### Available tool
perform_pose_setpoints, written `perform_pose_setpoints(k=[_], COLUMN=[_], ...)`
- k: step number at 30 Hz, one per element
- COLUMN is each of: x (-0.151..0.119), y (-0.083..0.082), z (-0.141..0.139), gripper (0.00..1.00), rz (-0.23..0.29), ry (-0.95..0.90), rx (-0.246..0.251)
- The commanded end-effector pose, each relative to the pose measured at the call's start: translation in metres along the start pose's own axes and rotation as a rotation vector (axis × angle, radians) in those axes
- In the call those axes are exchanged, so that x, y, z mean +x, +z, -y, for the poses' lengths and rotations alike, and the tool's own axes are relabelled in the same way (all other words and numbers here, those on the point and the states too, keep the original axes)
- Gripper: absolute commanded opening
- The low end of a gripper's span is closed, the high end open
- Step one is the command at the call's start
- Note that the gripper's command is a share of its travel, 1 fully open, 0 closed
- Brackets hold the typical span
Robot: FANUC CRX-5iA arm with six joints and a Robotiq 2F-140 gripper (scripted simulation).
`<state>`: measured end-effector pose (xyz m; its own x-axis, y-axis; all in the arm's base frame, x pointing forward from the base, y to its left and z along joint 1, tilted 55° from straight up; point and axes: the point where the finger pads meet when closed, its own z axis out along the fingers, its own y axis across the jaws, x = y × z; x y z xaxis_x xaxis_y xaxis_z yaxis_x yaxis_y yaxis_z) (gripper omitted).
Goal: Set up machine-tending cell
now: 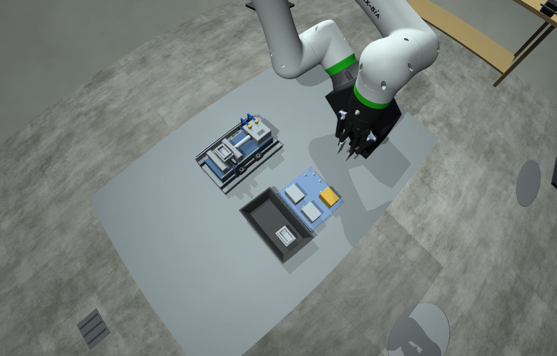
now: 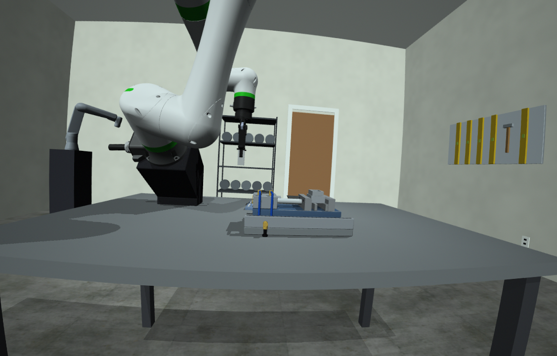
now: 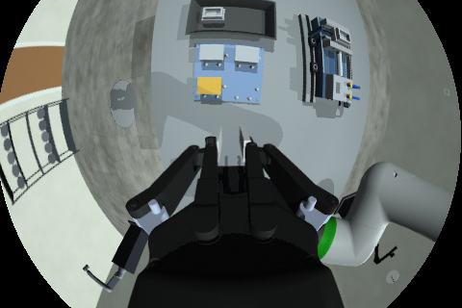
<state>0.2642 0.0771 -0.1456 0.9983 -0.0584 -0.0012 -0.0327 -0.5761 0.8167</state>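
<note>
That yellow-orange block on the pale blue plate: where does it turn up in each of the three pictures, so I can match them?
Top view: the brass blank lies on the right corner of the infeed plate, right of centre.
Exterior view: not in it; the vise hides that area.
Wrist view: it lies on the plate's lower left, left of centre, above the gripper.
Shared landmark: the vise, seen in all three views.

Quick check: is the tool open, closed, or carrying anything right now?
Tool: slightly open, fingers drawn nearly together with nothing between them, high above the table.
</note>
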Motion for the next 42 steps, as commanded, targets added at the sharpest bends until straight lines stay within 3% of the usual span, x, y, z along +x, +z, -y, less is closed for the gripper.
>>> perform_pose_setpoints(k=[1,26,42], x=[0.000,0.000,0.000], y=[0.000,0.001,0.016], z=[0.000,0.000,0.000], gripper=[0.00,0.00,0.00], rz=[0.000,0.000,0.000], ry=[0.000,0.000,0.000], rx=[0.000,0.000,0.000])
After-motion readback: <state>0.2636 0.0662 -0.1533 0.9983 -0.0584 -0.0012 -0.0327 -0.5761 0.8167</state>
